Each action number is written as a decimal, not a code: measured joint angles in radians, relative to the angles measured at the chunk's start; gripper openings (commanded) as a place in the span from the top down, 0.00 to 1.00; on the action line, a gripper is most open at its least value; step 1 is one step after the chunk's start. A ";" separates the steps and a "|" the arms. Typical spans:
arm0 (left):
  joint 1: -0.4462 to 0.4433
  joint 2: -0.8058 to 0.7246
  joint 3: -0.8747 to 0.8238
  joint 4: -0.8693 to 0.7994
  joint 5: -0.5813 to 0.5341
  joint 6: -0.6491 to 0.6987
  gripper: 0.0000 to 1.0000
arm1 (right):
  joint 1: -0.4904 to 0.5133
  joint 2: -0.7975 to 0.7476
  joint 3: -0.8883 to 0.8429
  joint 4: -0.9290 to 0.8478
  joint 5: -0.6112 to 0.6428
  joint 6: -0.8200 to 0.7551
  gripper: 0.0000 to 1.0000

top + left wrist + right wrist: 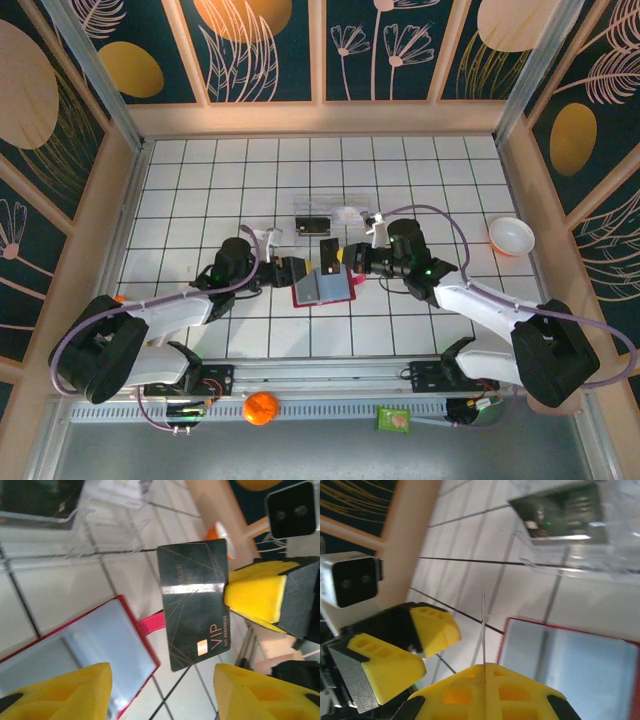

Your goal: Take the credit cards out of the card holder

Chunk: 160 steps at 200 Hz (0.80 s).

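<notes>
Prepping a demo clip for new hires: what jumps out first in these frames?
The black VIP card stands out, pinched between the yellow fingers of the right gripper beside the open red card holder at mid-table. The left gripper faces it from the other side, fingers open and holding nothing. Behind them, a clear tray holds a second card.

Left arm (160, 315): stretched forward and rightward from its base. Left gripper (296, 270): raised, at the card holder's (322, 288) far left corner, jaws apart, nothing between them. Right arm (480, 305): stretched forward and leftward. Right gripper (347, 258): over the holder's far right corner, pinching the dark credit card (329, 250).
</notes>
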 measured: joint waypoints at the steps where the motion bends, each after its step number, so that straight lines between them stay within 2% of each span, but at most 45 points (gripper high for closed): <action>1: 0.001 0.000 0.000 0.003 0.002 -0.002 0.42 | 0.000 0.000 -0.001 0.004 -0.002 0.000 1.00; 9: 0.008 -0.006 -0.006 0.052 0.021 -0.019 0.43 | -0.001 -0.003 -0.006 0.046 -0.024 0.008 1.00; 43: 0.055 -0.008 -0.067 0.283 0.084 -0.117 0.55 | -0.002 -0.003 -0.039 0.208 -0.100 0.056 1.00; 58: 0.056 -0.007 -0.076 0.338 0.105 -0.147 0.55 | -0.002 -0.003 -0.049 0.264 -0.122 0.081 1.00; 116: 0.056 -0.007 -0.076 0.401 0.136 -0.177 0.60 | 0.005 0.012 -0.054 0.409 -0.165 0.133 1.00; 160: 0.056 -0.008 -0.076 0.410 0.152 -0.194 0.73 | 0.019 0.057 -0.051 0.446 -0.166 0.145 1.00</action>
